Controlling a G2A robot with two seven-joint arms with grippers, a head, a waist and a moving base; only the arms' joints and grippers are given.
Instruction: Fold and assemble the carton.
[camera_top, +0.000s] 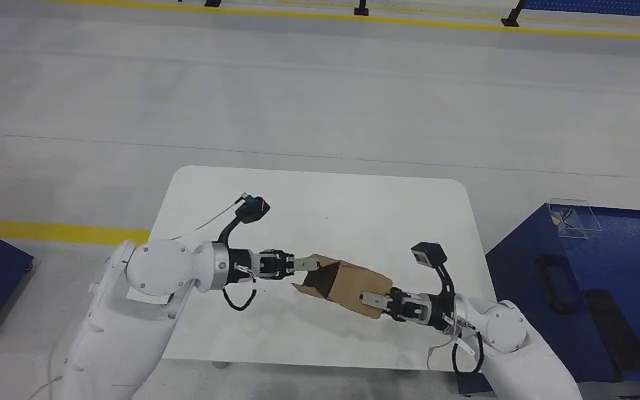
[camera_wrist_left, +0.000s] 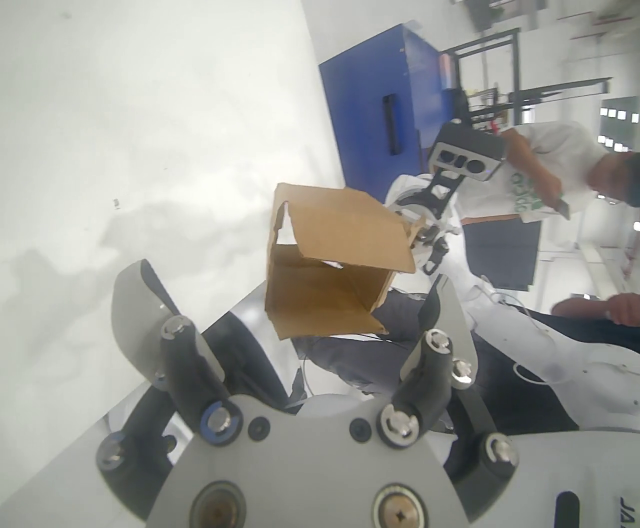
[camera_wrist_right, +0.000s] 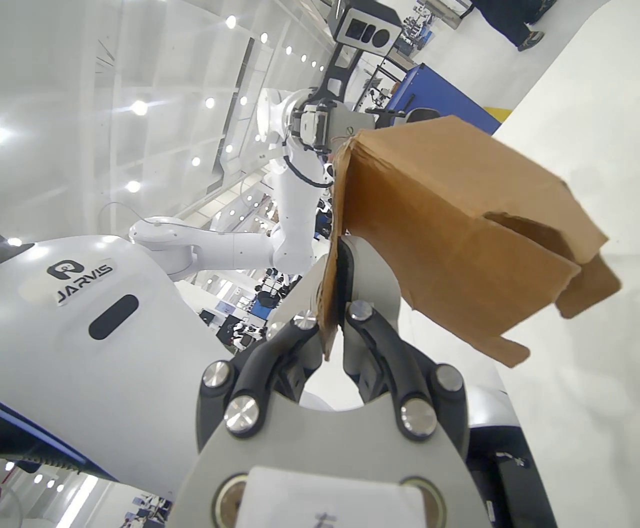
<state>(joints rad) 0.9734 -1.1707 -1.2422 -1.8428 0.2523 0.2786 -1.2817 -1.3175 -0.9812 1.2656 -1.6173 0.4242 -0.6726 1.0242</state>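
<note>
Brown carton (camera_top: 342, 284), half-formed, held over the counter (camera_top: 330, 200).
Plain cardboard, walls squared into a tube, tilted, near counter's front edge. End twd left arm is open w/ flaps sticking out. Flaps at the other end loose, part folded. One flap edge pinched in right tool (camera_wrist_right: 336, 260).

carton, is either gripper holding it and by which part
The right gripper is shut on the carton, pinching a flap edge at one end. The left gripper is open, facing the carton's open end and holding nothing.
</note>
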